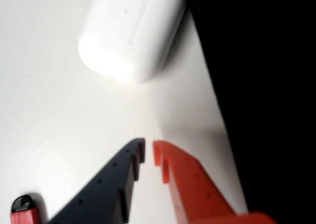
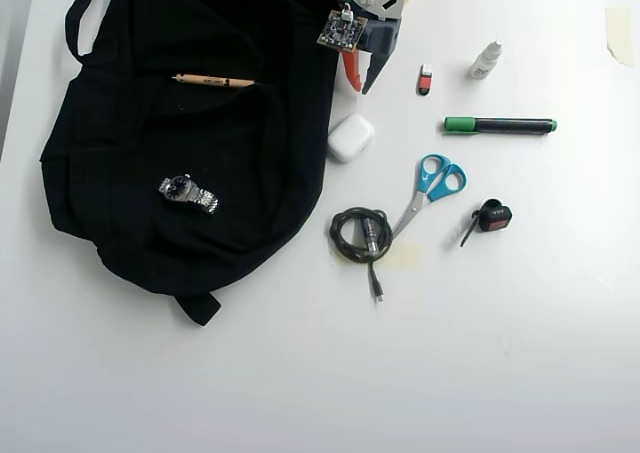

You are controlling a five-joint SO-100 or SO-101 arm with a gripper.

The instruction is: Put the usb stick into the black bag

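Note:
The usb stick [image 2: 425,79] is tiny, red and black, and lies on the white table to the right of my gripper [image 2: 360,88] in the overhead view. In the wrist view only its end shows at the bottom left corner [image 1: 22,211], left of the black finger. My gripper [image 1: 149,150] has one black and one orange finger. They stand almost together with a thin gap and hold nothing. The black bag [image 2: 200,133] lies flat on the left in the overhead view. In the wrist view its edge [image 1: 266,85] fills the right side.
A white earbud case [image 2: 350,137] [image 1: 131,31] lies just ahead of the gripper by the bag's edge. A pencil [image 2: 213,80] and a watch [image 2: 188,194] lie on the bag. A dropper bottle [image 2: 486,61], green marker [image 2: 498,125], scissors [image 2: 430,188], coiled cable [image 2: 362,235] and black-red gadget [image 2: 490,216] lie right.

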